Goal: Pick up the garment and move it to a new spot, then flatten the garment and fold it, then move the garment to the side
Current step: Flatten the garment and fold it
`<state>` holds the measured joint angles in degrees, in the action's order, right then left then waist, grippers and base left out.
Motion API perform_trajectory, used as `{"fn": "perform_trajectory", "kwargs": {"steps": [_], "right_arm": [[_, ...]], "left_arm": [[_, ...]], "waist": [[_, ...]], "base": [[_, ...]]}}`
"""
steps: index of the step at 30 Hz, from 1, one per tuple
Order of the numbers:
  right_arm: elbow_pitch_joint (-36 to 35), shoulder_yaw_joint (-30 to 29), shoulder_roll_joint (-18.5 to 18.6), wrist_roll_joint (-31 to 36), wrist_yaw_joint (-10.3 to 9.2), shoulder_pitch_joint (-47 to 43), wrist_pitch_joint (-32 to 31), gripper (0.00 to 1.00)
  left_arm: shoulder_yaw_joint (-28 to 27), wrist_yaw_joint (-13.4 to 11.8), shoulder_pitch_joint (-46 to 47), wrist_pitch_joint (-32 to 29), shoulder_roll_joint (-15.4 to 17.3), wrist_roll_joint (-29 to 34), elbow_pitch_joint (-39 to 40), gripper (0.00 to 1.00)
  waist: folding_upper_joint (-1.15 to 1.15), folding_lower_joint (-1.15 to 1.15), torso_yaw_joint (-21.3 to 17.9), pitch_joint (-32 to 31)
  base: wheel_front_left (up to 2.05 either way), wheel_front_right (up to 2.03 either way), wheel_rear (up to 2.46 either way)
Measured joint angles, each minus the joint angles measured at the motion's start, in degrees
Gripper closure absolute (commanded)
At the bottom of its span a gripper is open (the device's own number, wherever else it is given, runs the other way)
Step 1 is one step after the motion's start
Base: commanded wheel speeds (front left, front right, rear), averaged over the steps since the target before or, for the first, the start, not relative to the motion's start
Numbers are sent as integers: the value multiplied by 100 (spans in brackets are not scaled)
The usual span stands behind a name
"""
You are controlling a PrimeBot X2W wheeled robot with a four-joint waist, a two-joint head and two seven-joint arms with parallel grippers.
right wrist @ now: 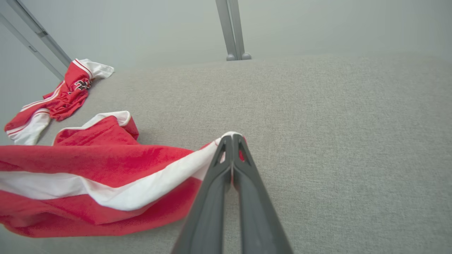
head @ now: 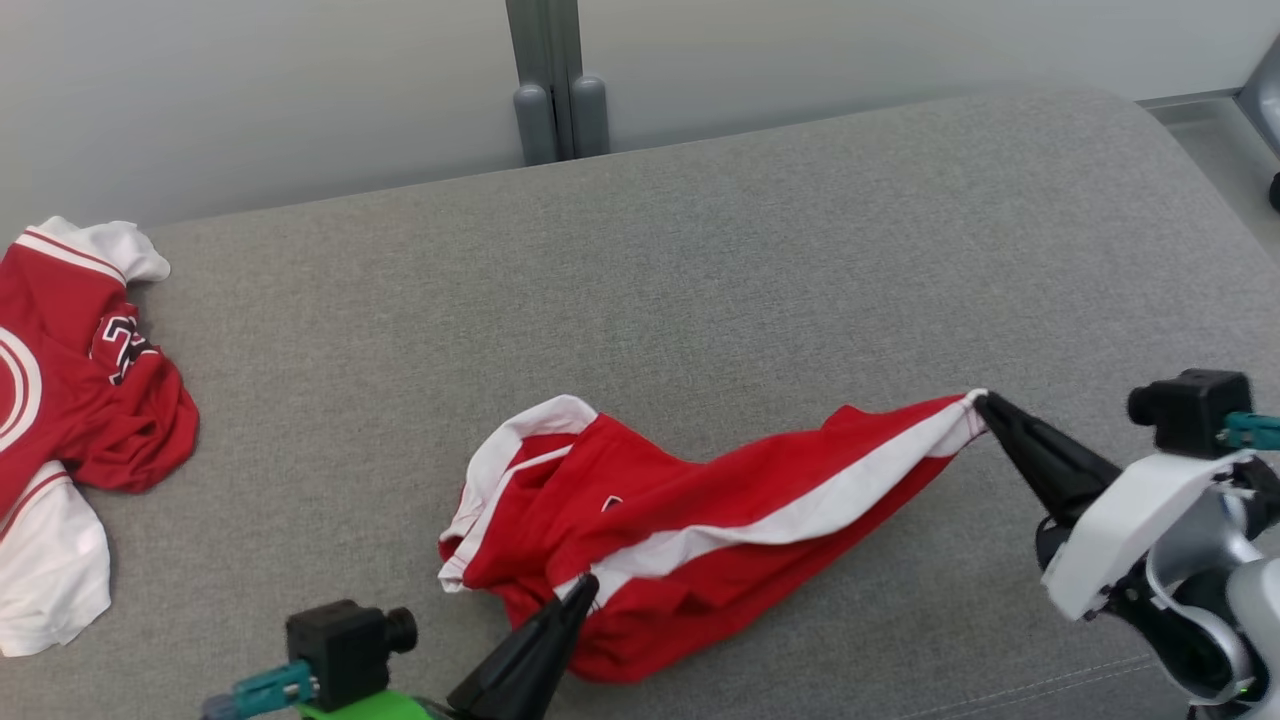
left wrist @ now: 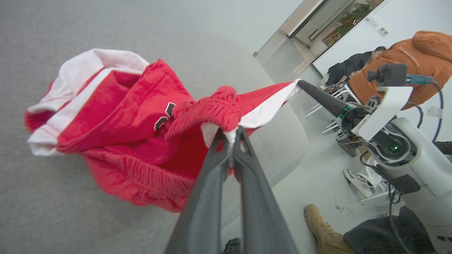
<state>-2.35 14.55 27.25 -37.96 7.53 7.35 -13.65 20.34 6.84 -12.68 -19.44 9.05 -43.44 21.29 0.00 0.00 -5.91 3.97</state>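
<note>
**A:** Watching this live from beside the robot. How far along would you say it is?

**B:** Early, I think. The garment [head: 720, 500], red with a white stripe, lies bunched near the front edge of the grey fabric-topped table [head: 750, 250]. The left fingers [head: 545, 640] are clenched on its near hem. The right fingers [head: 1040, 455] are pinched tight on the white-edged corner out to the right, and the cloth is stretched in a line between them. So the grab looks done, but the carry to a new spot, the flattening, the fold and the final shove aside all look not yet done to me.

**A:** Anything you can't make out?

**B:** Plenty. It's so crumpled I can't tell which edge is waistband and which is leg. There's a small dark logo half tucked into a fold, and I can't read it. The left arm is cut off at the bottom of the head view. I also can't say whether the middle is off the table or sagging onto it. A red and white jersey [head: 90, 400] sits well apart at the far left, partly out of frame.
</note>
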Motion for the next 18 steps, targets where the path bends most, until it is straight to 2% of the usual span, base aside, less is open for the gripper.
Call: {"fn": "perform_trajectory", "kwargs": {"steps": [6,11,15,18], "right_arm": [[-1491,-886,148,-853,-1,-395,-354,100],[-2561,-1725,176,-1582,-1,-597,-656,100],[-3040,-2227,220,-1928,-3,-546,-890,100],[-3132,-2301,249,-2026,-4,-183,-1058,100]], "left_arm": [[-356,14,-29,-88,113,-673,1218,100],[-569,-9,168,-396,304,-1065,2141,100],[-784,-191,581,-744,453,-1382,2642,100],[-1029,-296,1106,-1079,737,-1370,2686,100]], "waist": [[0,0,-143,-23],[0,0,-282,-33],[0,0,-386,22],[0,0,-434,152]], "base": [[0,0,0],[0,0,0],[0,0,0],[0,0,0]]}}
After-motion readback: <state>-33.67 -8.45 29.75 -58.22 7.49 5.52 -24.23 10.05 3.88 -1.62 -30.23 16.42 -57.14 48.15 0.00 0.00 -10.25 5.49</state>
